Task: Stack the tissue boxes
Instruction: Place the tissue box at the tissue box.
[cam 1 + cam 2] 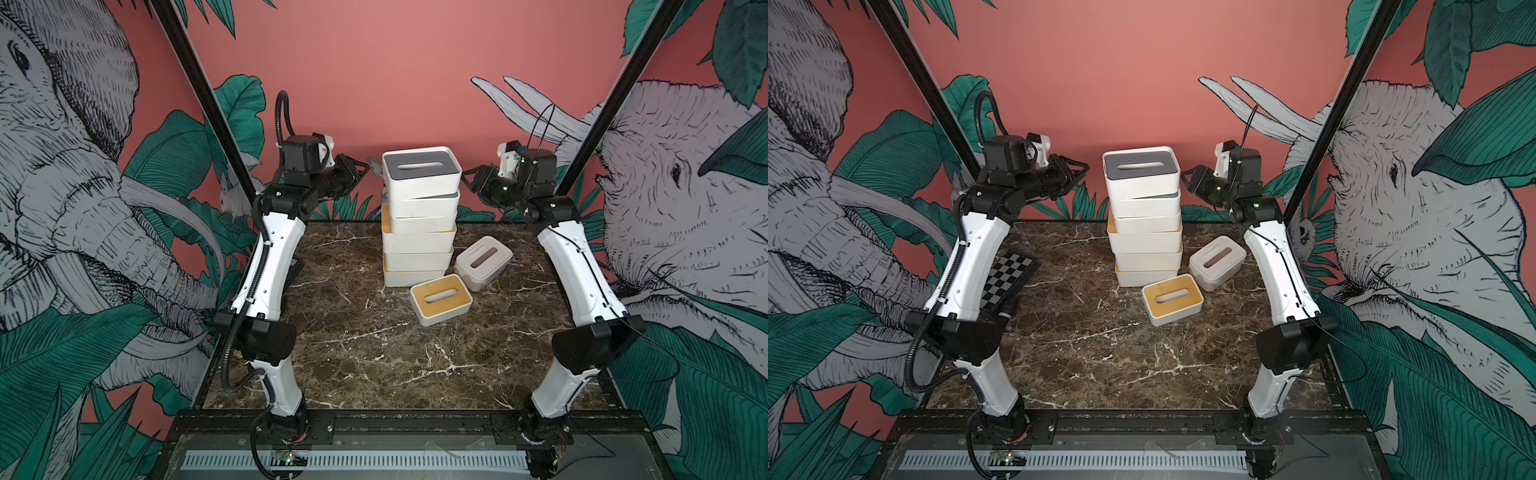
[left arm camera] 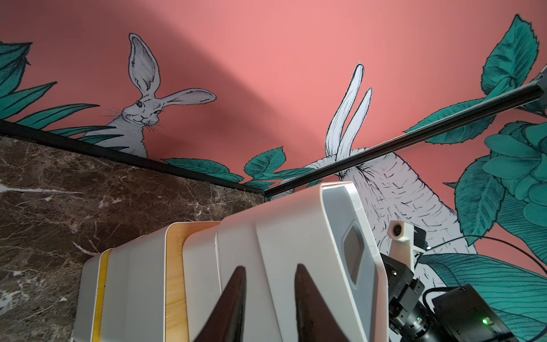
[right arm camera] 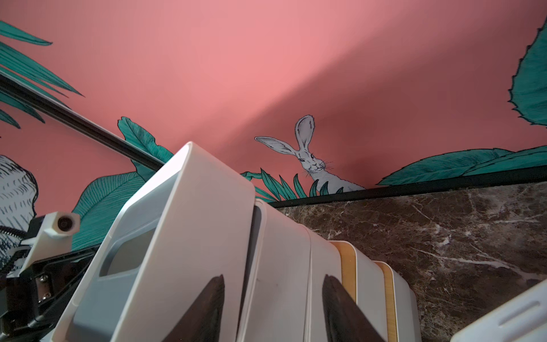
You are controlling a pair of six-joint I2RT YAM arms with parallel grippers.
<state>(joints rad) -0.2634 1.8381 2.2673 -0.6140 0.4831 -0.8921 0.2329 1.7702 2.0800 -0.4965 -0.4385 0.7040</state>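
Getting close: six-high stack (image 1: pixel 419 232) sits mid-frame, bamboo-lid box (image 1: pixel 441 298) and pale box (image 1: pixel 483 262) wait lower right, left gripper (image 1: pixel 360 168) and right gripper (image 1: pixel 468 176) empty, jaws apart.

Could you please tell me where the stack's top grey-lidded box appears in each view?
In a top view: top box crowns the central stack.
In a top view: top box likewise.
Left wrist: top box beyond the fingertips.
Right wrist: top box beyond the fingertips.
Shared landmark: marble table.
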